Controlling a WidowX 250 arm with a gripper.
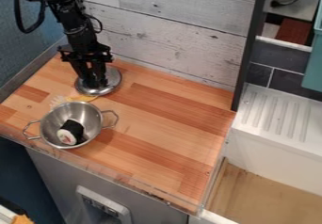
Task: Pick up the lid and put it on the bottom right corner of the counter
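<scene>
Your gripper [95,81] is over the lid [114,80], though I can't tell whether it grips; secure it, then lift clear of the pot [92,119].

The bench [170,117] carries one lid [115,78], one metal pot [91,115] with two handles [116,118], one black-and-white roll [71,132] and one partly hidden yellow thing [85,98].

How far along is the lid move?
Early. Done: the gripper is at the middle of the lid, beyond the pot. In hand: the grasp, though I can't tell whether the lid is secured or lifted. Left: the carry and set-down, since the lid is at the upper left of the counter, not its bottom right corner.
</scene>
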